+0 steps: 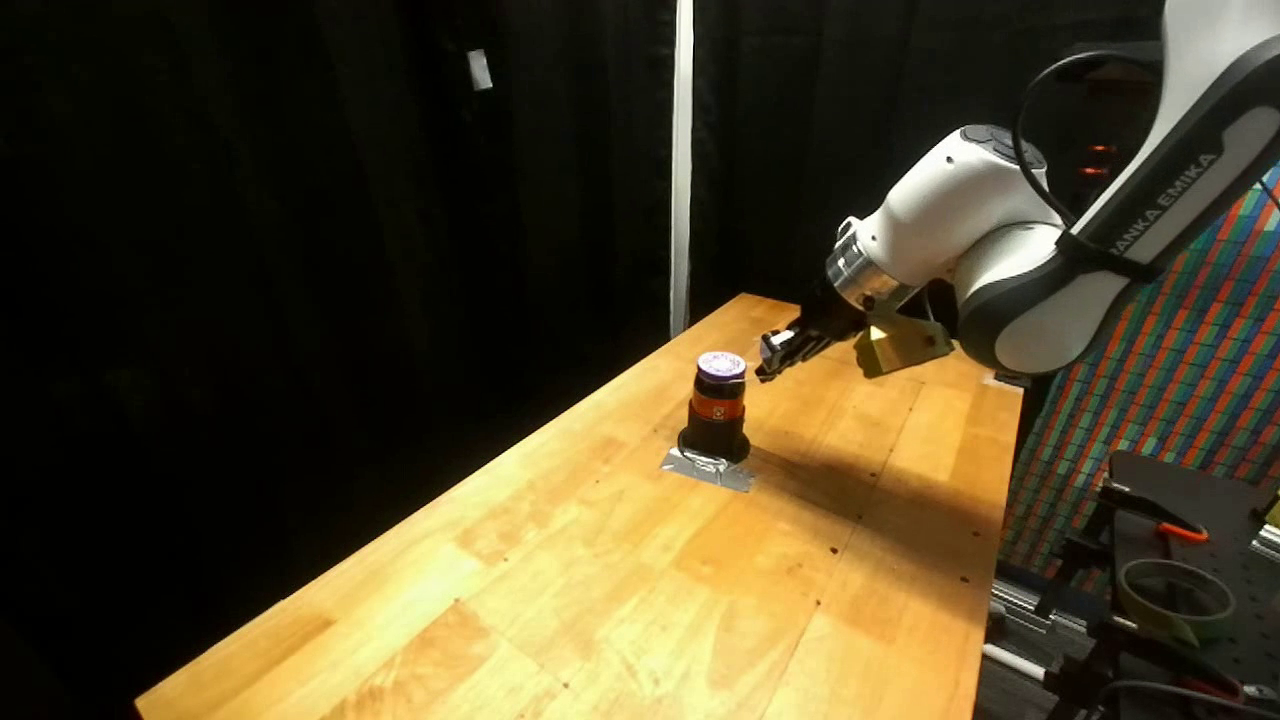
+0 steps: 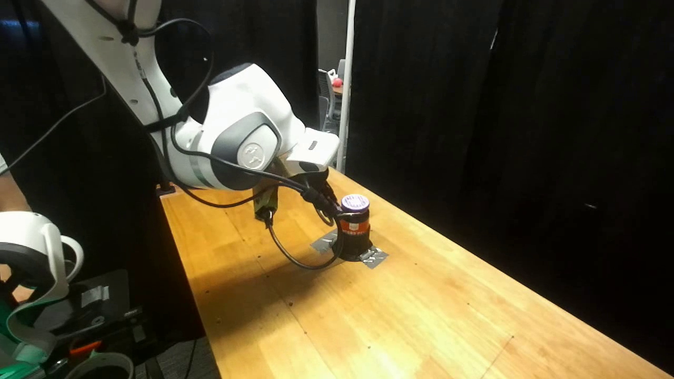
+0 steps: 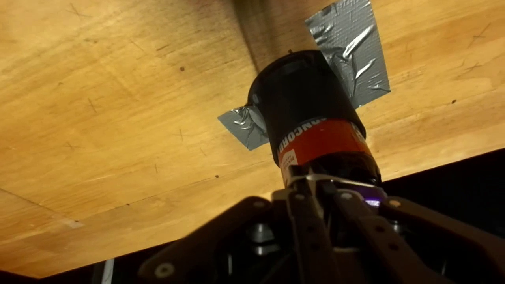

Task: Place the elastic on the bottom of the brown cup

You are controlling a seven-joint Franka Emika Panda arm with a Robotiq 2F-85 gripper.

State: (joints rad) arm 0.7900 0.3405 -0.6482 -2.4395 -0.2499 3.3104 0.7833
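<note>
A dark jar with an orange label [image 1: 718, 408] and a purple lid stands upright in a black holder [image 3: 302, 88] taped to the table. It shows in the wrist view [image 3: 327, 138] and in an exterior view [image 2: 356, 227]. I see no brown cup apart from this jar. The elastic [image 3: 343, 180] is a thin pale band running from my fingertips across the jar just below the lid; its far side is hidden. In an exterior view my gripper [image 1: 766, 372] is beside the lid. In the wrist view its fingers [image 3: 311, 184] are close together with the elastic at their tips.
Grey tape strips [image 3: 355, 55] fix the holder to the wooden table [image 1: 700, 560]. A cable [image 2: 303, 266] hangs from the wrist close to the jar. Black curtains run along the table's far side. A dark side stand with a tape roll [image 1: 1175, 600] is beyond the table edge.
</note>
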